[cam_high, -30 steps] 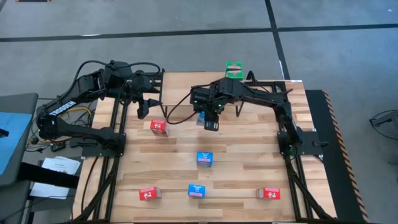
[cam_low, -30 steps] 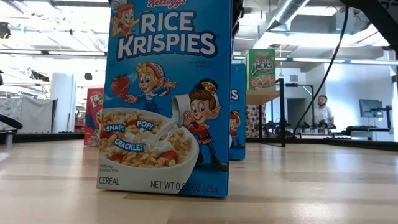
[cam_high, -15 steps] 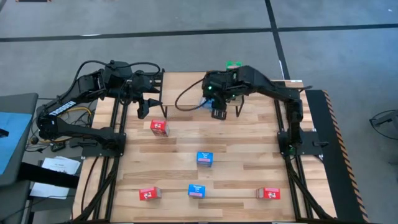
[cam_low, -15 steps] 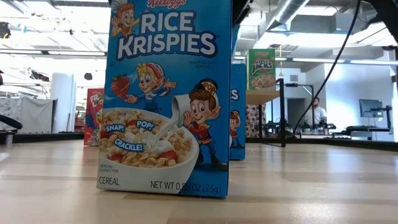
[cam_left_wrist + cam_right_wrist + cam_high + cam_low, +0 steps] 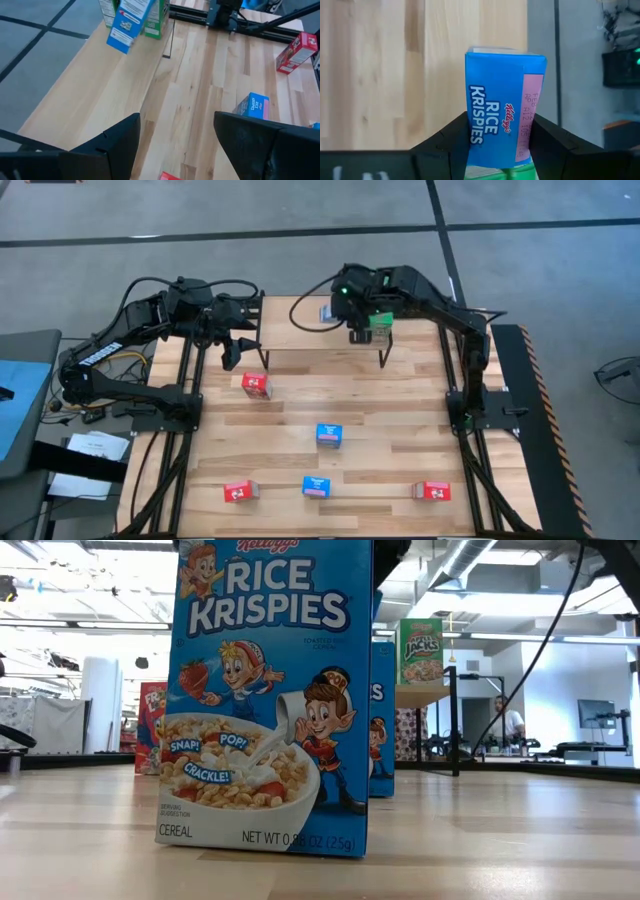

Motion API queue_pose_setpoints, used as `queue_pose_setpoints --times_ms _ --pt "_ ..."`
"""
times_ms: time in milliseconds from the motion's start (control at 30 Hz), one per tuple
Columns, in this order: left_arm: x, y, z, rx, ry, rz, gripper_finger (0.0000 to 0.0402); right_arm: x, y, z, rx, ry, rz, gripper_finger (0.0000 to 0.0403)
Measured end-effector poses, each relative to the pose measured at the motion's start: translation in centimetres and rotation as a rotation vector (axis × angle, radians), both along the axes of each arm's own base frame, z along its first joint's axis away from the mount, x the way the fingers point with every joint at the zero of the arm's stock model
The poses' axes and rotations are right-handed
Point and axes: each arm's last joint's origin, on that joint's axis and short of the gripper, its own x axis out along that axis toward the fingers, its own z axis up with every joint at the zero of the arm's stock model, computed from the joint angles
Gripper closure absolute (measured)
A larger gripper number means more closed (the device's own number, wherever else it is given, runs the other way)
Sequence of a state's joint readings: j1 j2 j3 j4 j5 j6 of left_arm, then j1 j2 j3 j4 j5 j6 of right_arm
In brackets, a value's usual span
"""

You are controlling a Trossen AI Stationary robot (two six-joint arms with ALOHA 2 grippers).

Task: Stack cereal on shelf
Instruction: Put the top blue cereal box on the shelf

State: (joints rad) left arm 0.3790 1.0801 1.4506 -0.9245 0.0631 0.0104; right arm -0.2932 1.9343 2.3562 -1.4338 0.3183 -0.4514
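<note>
Clamped between the right gripper's (image 5: 501,135) two dark fingers (image 5: 451,140) is a blue Rice Krispies box (image 5: 502,110), its printed face and pink side panel both showing in the right wrist view; the fingers press on opposite faces of the carton, and a strip of green shows just under the box between them. From above, the right arm reaches from its base at the table's right edge across to the far middle of the table, elbow bent, wrist over the shelf (image 5: 300,310), with the gripper (image 5: 358,330) just beside a green cereal box (image 5: 378,320) standing on the shelf top. In the left wrist view the held blue box (image 5: 127,22) hangs tilted in front of green boxes (image 5: 155,17).

Away from those fingers, five boxes remain on the slatted tabletop (image 5: 400,410): a red one (image 5: 256,385) near the left gripper, a blue one (image 5: 329,435) mid-table, and a near row of red (image 5: 238,492), blue (image 5: 316,486) and red (image 5: 432,491). The low view is filled by one blue Rice Krispies box (image 5: 270,690) standing upright, with another blue box (image 5: 382,720) behind it and an Apple Jacks box (image 5: 422,650) on the shelf.

The left gripper (image 5: 232,355) hangs over the far left of the table, arm folded back, its fingers (image 5: 120,145) spread apart and empty.
</note>
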Motion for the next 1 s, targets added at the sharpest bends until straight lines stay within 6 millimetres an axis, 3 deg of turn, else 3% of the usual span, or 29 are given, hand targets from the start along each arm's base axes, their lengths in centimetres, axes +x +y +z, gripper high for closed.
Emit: queue_pose_setpoints --times_ms 400,700,1000 --pt "0.0 0.1 0.0 0.020 0.009 0.036 0.0159 -0.7 -2.8 0.2 -0.094 0.062 0.091 0.0207" --pt "-0.1 0.2 0.0 0.031 0.012 0.042 0.0159 -0.4 -2.8 -0.1 -0.010 0.011 0.140 0.0207" --pt "-0.1 0.1 0.0 0.033 0.013 0.040 0.0159 -0.9 -2.6 -0.9 0.092 0.048 0.078 0.0207"
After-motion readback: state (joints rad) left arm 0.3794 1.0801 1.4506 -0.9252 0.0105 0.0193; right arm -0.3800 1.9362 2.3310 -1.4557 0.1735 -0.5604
